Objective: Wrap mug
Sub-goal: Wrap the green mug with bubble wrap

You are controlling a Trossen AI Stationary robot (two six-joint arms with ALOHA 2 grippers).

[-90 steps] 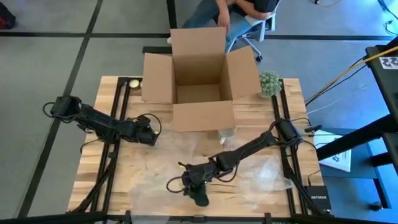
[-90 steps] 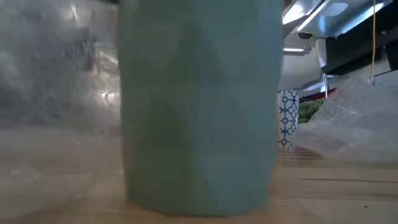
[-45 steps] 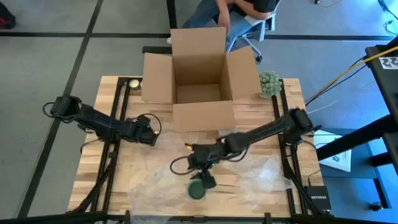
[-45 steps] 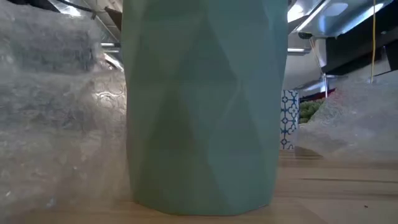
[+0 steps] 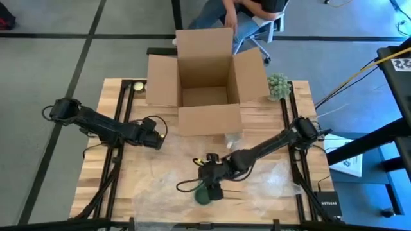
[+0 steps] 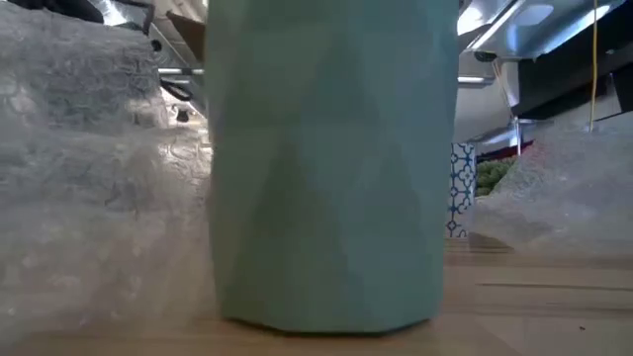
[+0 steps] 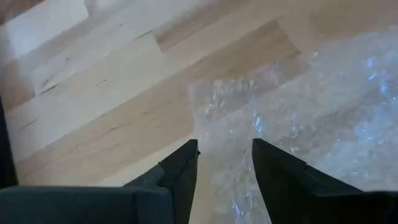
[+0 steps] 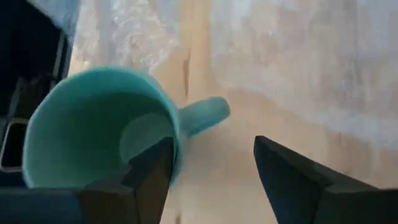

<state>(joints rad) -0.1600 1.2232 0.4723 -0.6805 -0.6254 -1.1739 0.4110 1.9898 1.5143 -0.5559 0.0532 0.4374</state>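
A teal mug [image 5: 201, 196] stands upright on its base near the table's front edge, on the wood beside a sheet of bubble wrap [image 5: 260, 174]. In the low view the mug [image 6: 331, 168] fills the middle. My right gripper [image 8: 212, 144] hovers open just above and beside it. The mug's handle [image 8: 205, 115] points into the gap between the fingers, and one finger [image 8: 152, 171] stands in front of the mug's wall. My left gripper [image 5: 156, 138] waits open at the table's left, over the wrap's left edge [image 7: 249, 106]. My right gripper stands open at the mug's handle side, fingers slanting down from the far side. One finger [image 8: 155, 165] overlaps the mug's outer wall beside the handle; I cannot tell whether it touches.
An open cardboard box [image 5: 205, 83] stands at the far middle of the table, a small green plant [image 5: 278, 85] to its right and a small round thing [image 5: 137, 85] at the far left corner. A person sits beyond the far edge [image 5: 241, 13].
My right gripper has opened and let go of the mug. It drew back toward the far edge, then came partly back toward the mug. The mug now shows uncovered in the high view, upright on the table near the front edge.
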